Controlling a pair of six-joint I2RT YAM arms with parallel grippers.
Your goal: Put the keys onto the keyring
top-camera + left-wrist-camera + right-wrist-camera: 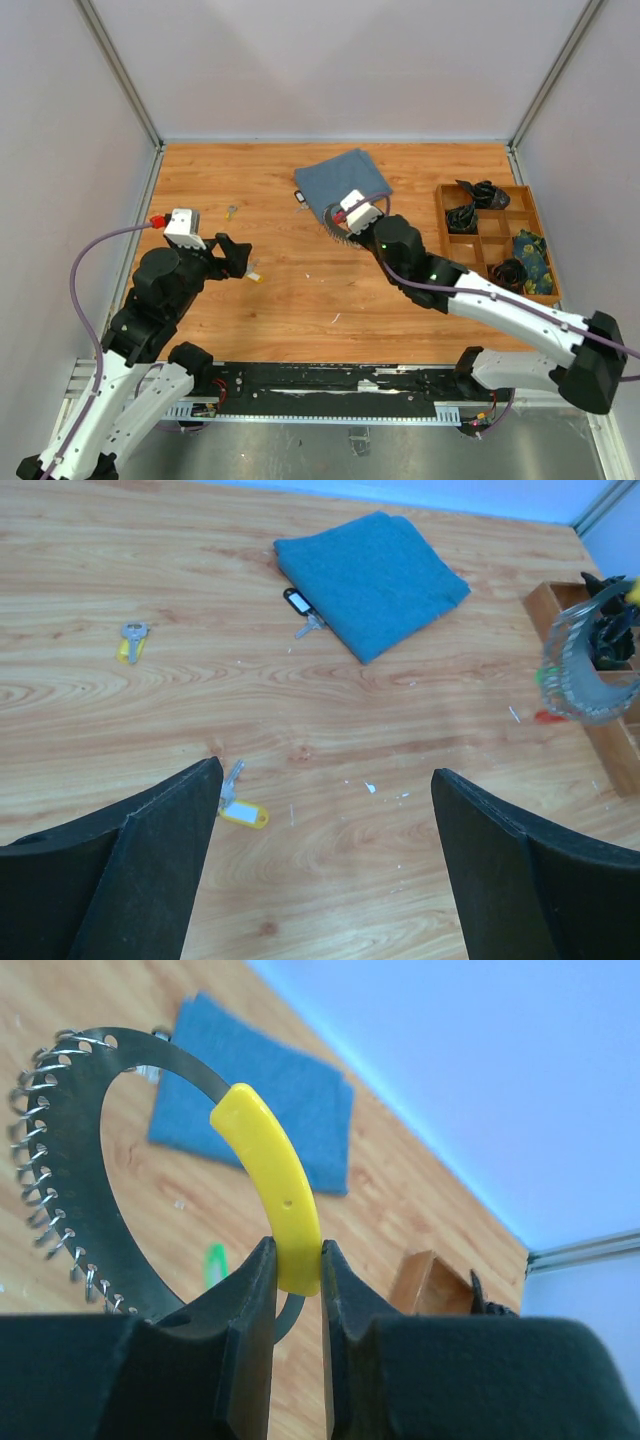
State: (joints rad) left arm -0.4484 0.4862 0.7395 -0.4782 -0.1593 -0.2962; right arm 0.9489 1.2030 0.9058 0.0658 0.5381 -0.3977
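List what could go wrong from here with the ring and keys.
1. The right tool pinches the ring only by its yellow segment; the ring may swivel or slip when a key is pushed on.
2. The yellow-tag key lies flat by the open left tool, which may shove it instead of lifting it.
3. The black-tag key lies at the cloth edge; grasping it may snag the cloth.
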